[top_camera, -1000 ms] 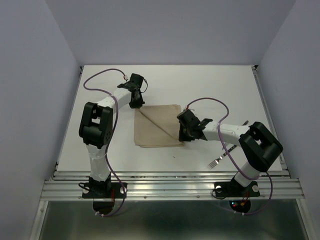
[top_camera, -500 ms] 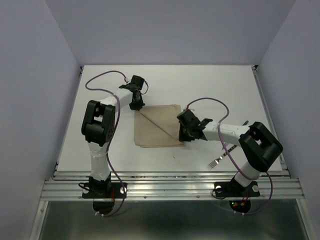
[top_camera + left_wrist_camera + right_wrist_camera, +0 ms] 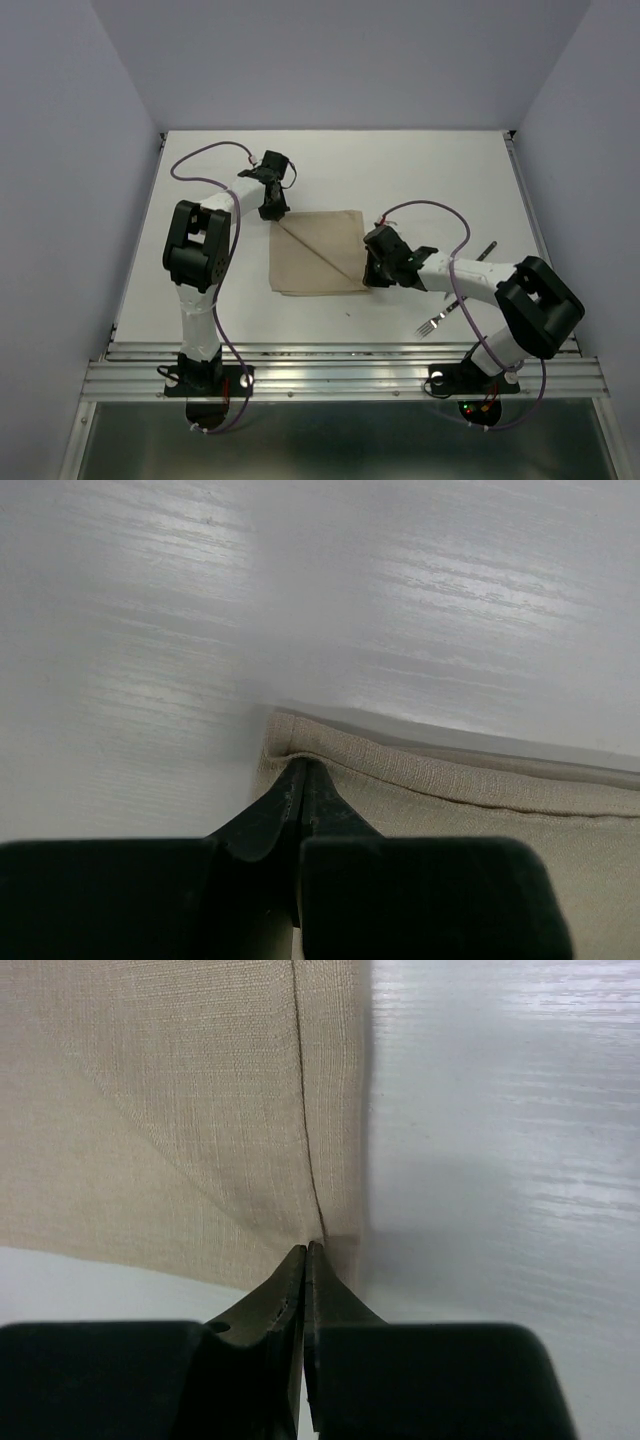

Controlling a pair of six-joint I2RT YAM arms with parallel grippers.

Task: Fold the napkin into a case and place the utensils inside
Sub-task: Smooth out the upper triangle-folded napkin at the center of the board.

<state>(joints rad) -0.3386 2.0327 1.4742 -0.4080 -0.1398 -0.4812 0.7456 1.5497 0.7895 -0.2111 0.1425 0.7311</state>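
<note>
The beige napkin lies flat mid-table, folded, with a diagonal crease from its far-left corner to its near-right corner. My left gripper is shut, its tips pinching the hem at the far-left corner, as the left wrist view shows on the cloth. My right gripper is shut at the near-right corner, its tips meeting the cloth's edge where a fold line ends. The fork lies near the right arm, its handle under the forearm. A slim dark end beyond that forearm may be the knife.
The white table is walled by grey panels on three sides. A metal rail runs along the near edge by both arm bases. Purple cables loop over each arm.
My right arm has swung its elbow out to the right and lowered, its gripper shifting slightly toward the napkin's near-right corner. The left arm's elbow shifted slightly; its gripper stayed at the corner. The napkin has not moved.
</note>
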